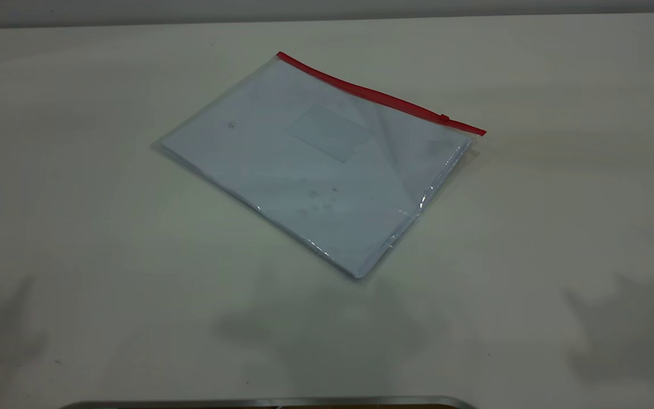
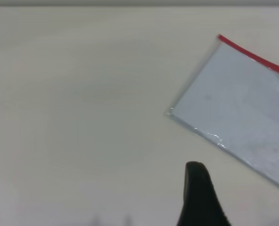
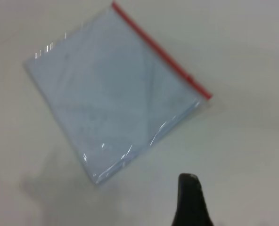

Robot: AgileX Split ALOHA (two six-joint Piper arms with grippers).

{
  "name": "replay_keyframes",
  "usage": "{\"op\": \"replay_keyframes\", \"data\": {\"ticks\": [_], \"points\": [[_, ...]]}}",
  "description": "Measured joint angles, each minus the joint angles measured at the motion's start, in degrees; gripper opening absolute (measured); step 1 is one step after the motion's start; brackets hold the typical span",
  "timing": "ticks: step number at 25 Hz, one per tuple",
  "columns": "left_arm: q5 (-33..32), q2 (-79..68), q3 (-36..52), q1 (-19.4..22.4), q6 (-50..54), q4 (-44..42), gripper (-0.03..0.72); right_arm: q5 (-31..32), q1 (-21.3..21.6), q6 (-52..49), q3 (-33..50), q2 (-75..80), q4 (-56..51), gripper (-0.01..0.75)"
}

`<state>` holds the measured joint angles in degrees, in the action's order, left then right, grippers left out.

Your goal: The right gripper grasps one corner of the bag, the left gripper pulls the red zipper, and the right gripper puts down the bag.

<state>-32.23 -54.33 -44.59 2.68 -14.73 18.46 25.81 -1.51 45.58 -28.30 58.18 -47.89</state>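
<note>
The bag (image 1: 315, 165) lies flat mid-bench, red zipper (image 1: 378, 95) on its far edge, slider (image 1: 444, 118) near the right corner. Both tools are open. A corner pinch could slide the slick plastic away

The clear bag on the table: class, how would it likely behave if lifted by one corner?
The bag would probably sag, since it is thin plastic lying flat. Its glossy surface suggests it could slip. The paper inside may stiffen it somewhat and add weight.
</note>
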Motion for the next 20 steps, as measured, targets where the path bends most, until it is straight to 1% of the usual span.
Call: {"op": "replay_keyframes", "data": {"ticks": [3,5,7,10,14,16,20], "points": [[2.6,-9.7,-2.8,0.0,-7.0,6.8,0.521,-1.3,0.0,12.0,-1.9,12.0,-11.8,0.565],[3.3,-15.1,-4.8,0.0,-11.9,10.7,0.521,-1.6,0.0,19.7,-4.0,20.4,-20.4,0.565],[3.7,-20.0,-6.3,0.0,-16.1,14.3,0.521,-1.1,0.0,27.8,-6.6,28.1,-28.0,0.565],[4.4,-25.0,-8.1,0.0,-21.4,19.3,0.521,0.4,0.0,37.3,-11.4,39.4,-37.9,0.565],[4.7,-29.4,-9.1,0.0,-26.2,24.2,0.521,5.0,0.0,44.3,-18.2,53.0,-45.2,0.565],[4.7,-31.2,-9.2,0.0,-27.6,26.0,0.521,7.2,0.0,45.7,-22.2,59.4,-47.3,0.565],[4.8,-33.1,-9.8,0.0,-29.5,27.8,0.521,8.5,0.5,46.2,-29.9,69.5,-48.2,0.565]]}}
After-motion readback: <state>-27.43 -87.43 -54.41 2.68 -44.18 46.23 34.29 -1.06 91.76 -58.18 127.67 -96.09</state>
